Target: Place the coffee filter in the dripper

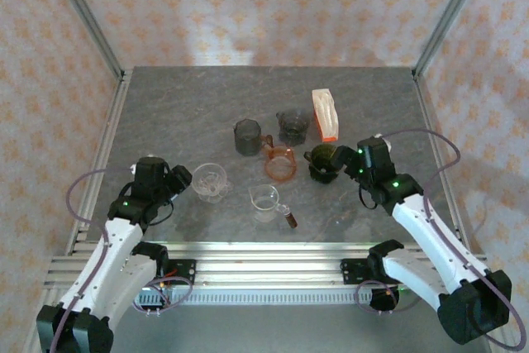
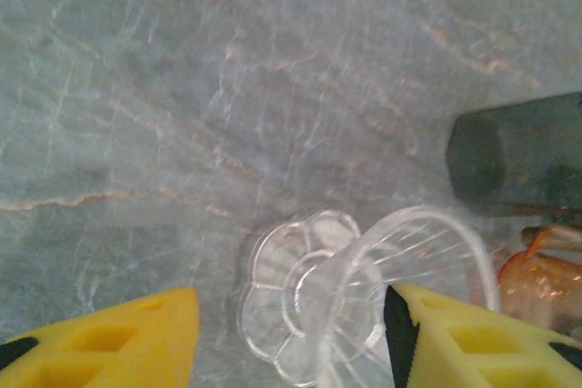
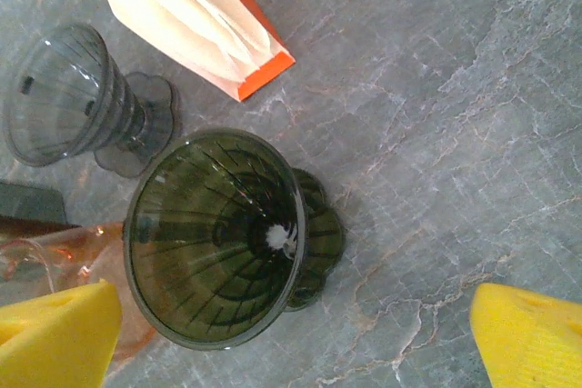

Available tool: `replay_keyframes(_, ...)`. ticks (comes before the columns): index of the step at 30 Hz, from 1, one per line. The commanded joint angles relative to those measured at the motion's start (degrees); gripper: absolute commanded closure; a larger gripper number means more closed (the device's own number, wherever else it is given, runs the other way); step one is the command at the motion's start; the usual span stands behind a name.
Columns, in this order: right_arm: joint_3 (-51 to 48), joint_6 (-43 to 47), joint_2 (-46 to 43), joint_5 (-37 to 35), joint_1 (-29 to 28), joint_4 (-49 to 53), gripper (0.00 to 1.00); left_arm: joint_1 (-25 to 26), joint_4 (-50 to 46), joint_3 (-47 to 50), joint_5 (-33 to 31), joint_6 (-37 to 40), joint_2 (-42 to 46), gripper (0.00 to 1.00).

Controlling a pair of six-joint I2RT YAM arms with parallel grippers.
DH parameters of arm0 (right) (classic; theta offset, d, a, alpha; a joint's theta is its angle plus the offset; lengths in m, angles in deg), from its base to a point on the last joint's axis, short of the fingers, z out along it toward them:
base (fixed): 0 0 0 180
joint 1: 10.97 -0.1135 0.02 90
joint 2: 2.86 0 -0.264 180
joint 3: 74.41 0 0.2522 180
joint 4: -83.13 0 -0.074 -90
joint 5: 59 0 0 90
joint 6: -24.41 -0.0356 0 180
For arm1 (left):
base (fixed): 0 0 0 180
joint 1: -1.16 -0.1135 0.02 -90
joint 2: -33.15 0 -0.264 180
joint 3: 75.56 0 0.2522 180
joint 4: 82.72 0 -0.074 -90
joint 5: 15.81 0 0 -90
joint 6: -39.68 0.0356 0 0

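Filters (image 1: 325,109) are lying in their orange holder (image 3: 265,68) on the far right part of the tabletop (image 1: 165,113), just beyond the green dripper (image 3: 214,238). We are seeing the right pincer (image 3: 296,315) released, straddling that dripper, and the left pincer (image 2: 291,315) closing, bracketing a clear dripper (image 2: 364,306) at the near left, well apart from the filters.

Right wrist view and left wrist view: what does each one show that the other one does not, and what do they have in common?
Right wrist view, not the left: a green dripper ahead of the right gripper's open yellow fingers, a grey dripper and the pack of coffee filters. Left wrist view, not the right: a clear dripper between the left gripper's yellow fingers. Both: the marble table and part of an orange dripper.
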Motion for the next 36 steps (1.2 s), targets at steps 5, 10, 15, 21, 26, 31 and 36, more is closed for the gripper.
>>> replay_keyframes(5, -1.7, 1.3, 1.8, 0.4, -1.4, 0.5, 0.02, 2.1, 5.5, 2.1, 4.0, 1.6, -2.1, 0.49)
replay_keyframes(10, -1.9, 1.4, 3.3, 0.5, -1.8, 0.1, 0.02, 4.3, 8.1, 1.9, 3.5, 1.8, -5.7, 0.57)
replay_keyframes(15, -2.5, 0.5, 3.9, -0.3, -1.9, -0.3, 0.02, 5.4, 6.9, 1.7, 1.7, 2.1, -9.2, 0.71)
replay_keyframes(21, -2.4, 0.0, 4.1, -1.0, -1.8, -0.3, 0.02, 6.1, 5.7, 1.9, 1.3, 2.3, -9.5, 0.89)
replay_keyframes(26, -2.5, -0.6, 4.5, -1.4, -1.8, -0.2, 0.02, 6.5, 3.7, 1.2, 2.5, 1.6, -8.0, 1.00)
replay_keyframes(31, -2.7, -1.1, 4.3, -2.1, -1.9, 0.0, 0.02, 7.0, 0.6, -3.1, 3.8, 1.1, -5.4, 1.00)
replay_keyframes(36, -2.7, -1.4, 4.1, -2.5, -1.9, 0.0, 0.02, 8.9, -2.0, -10.5, 5.6, 0.8, -5.0, 1.00)
